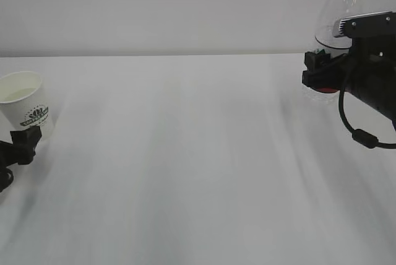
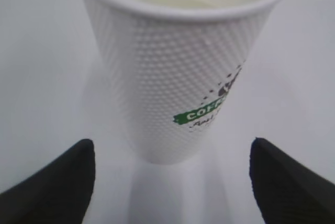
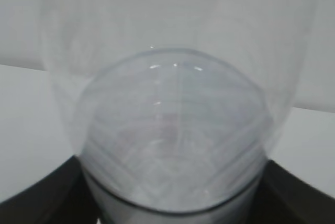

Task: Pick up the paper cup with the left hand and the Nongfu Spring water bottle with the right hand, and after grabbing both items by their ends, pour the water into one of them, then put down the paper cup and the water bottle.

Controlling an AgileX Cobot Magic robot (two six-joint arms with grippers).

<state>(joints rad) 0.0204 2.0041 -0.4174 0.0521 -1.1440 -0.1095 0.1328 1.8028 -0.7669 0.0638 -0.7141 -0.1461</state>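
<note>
cup (image 1: pixel 25 104) far left, bottle (image 1: pixel 337 11) far right

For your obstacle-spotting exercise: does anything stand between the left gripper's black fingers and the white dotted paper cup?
Nothing visible does. In the left wrist view the white dotted paper cup stands upright on the white table, centred ahead of the left gripper, whose black fingers are spread wide to either side of it. Only bare table lies between them.
</note>
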